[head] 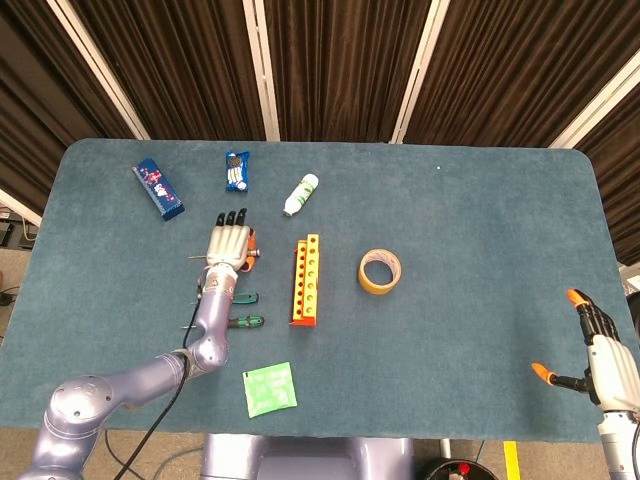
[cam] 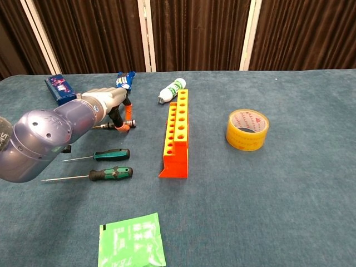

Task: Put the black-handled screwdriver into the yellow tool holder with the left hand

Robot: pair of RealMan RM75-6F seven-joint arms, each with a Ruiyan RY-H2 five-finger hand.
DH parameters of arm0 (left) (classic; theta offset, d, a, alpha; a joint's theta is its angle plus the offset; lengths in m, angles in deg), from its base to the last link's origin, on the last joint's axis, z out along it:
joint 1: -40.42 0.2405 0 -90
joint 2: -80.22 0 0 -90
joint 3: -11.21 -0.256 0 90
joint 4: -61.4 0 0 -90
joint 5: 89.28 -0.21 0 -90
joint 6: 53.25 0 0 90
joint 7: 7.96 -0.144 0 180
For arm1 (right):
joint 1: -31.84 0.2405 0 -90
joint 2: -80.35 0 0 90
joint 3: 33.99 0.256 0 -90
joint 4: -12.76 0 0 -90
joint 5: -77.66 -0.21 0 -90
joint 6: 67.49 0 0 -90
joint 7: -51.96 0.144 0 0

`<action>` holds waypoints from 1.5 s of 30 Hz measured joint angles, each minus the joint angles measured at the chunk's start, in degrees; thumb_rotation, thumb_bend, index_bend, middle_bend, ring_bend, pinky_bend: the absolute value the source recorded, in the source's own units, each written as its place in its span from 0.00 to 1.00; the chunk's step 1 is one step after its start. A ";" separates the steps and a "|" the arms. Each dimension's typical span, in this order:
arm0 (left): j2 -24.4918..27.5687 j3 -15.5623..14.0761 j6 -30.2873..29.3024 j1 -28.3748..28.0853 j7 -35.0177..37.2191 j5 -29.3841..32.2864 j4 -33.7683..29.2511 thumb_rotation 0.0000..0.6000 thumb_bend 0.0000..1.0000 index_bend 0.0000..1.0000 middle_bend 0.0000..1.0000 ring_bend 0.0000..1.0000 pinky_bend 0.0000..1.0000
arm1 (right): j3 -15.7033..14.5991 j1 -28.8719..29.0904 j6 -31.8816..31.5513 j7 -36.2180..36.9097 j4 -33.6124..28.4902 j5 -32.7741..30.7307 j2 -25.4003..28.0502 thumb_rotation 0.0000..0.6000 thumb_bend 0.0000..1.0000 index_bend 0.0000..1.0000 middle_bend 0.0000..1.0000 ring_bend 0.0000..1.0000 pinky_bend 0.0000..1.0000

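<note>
One teal felt table (head: 480, 200) fronts dark brown curtains (head: 340, 60).

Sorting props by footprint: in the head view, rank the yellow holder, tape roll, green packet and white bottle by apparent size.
1. Yellow holder
2. Green packet, close to the holder
3. Tape roll
4. White bottle

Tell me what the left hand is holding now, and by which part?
The left hand is over the black-handled screwdriver's handle on the table; whether it actually grips it cannot be told.
</note>
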 measured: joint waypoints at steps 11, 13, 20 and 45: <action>4.19 3.31 -4.65 2.15 9.56 -6.24 -11.30 1.00 0.59 0.64 0.08 0.00 0.00 | 0.13 -0.12 -0.45 -0.28 0.17 0.09 -0.18 1.00 0.06 0.00 0.00 0.00 0.00; 5.04 3.90 -6.18 2.66 12.41 -8.83 -13.40 1.00 0.59 0.63 0.08 0.00 0.00 | 0.22 -0.14 -0.65 -0.45 0.23 0.06 -0.35 1.00 0.06 0.00 0.00 0.00 0.00; 8.28 7.54 -12.20 5.34 29.46 -19.69 -25.14 1.00 0.59 0.62 0.08 0.00 0.00 | 0.40 -0.10 -1.05 -0.76 0.58 0.31 -0.89 1.00 0.06 0.00 0.00 0.00 0.00; 16.34 11.79 -4.84 12.21 60.11 -24.44 -47.91 1.00 0.56 0.63 0.09 0.00 0.04 | 0.41 -0.03 -0.55 -0.31 0.86 0.15 -0.66 1.00 0.07 0.00 0.00 0.00 0.00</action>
